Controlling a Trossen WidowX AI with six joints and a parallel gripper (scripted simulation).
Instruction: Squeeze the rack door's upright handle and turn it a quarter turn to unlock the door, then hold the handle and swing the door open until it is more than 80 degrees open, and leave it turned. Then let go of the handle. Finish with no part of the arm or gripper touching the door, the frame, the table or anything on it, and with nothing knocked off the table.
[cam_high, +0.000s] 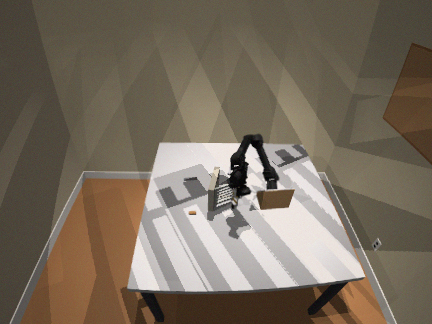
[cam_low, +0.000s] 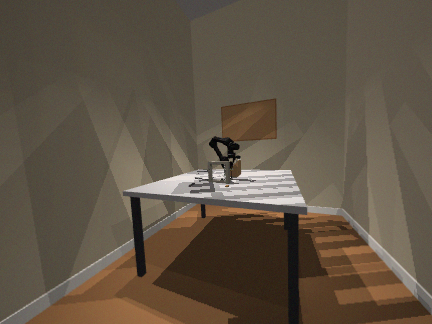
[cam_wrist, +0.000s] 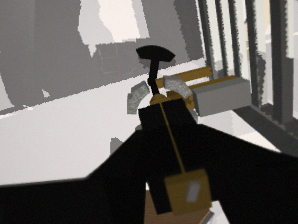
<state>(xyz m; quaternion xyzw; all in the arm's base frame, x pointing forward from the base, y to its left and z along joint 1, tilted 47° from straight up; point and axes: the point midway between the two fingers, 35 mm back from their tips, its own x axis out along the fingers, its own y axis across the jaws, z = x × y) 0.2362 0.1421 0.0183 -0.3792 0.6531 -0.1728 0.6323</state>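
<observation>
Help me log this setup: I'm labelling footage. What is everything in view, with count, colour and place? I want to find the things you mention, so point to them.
table (cam_high: 320, 250) (cam_low: 150, 192): 1, whitish top, dark legs, mid-room
frame (cam_high: 212, 197) (cam_low: 210, 174): 1, greyish beige, on table
door (cam_high: 225, 195) (cam_wrist: 282, 60): 1, grey bars, beside frame
handle (cam_wrist: 159, 99): 1, colour unclear, in hand
board (cam_high: 276, 199) (cam_low: 237, 168): 1, brown, upright on table
block (cam_high: 192, 213) (cam_low: 227, 186): 1, orange, on table
panel (cam_high: 410, 100) (cam_low: 249, 120): 1, brown, on wall
outlet (cam_high: 377, 244): 1, pale, low on wall
arm (cam_high: 265, 160) (cam_low: 217, 145): 1, black, over table
hand (cam_high: 235, 199) (cam_wrist: 168, 134): 1, black with grey pads, at door
</observation>
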